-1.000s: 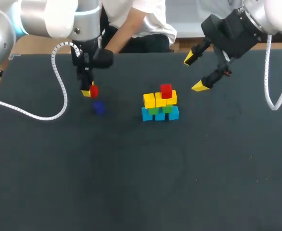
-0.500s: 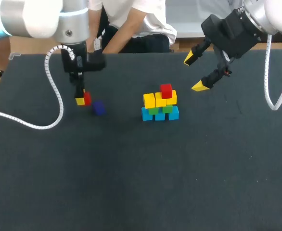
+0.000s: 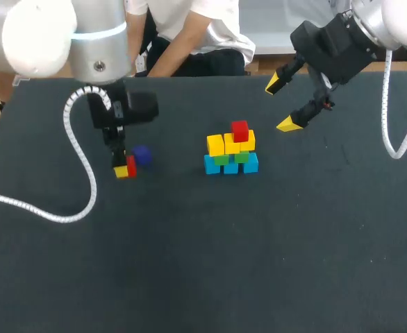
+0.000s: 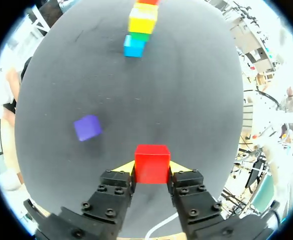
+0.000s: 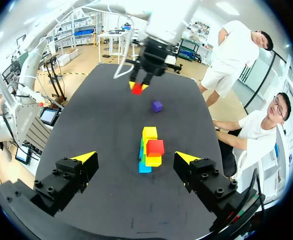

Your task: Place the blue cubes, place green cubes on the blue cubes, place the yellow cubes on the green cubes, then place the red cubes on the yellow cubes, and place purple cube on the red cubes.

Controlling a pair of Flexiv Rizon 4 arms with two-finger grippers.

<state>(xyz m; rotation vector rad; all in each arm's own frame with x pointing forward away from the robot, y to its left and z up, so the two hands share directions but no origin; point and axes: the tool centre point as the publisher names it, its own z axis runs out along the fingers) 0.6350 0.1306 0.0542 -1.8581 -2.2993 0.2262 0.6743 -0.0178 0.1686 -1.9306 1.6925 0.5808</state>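
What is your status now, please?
Left hand shut on red cube. Right hand open, empty. Stack has one red on top. Purple cube loose beside left hand.

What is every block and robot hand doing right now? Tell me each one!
left gripper: shut on the red cube.
red cube: pinched between both fingers.
purple cube: lying loose on the table.
stack: standing; blue at the bottom, then green, yellow, one red on top.
right gripper: open, holding nothing.
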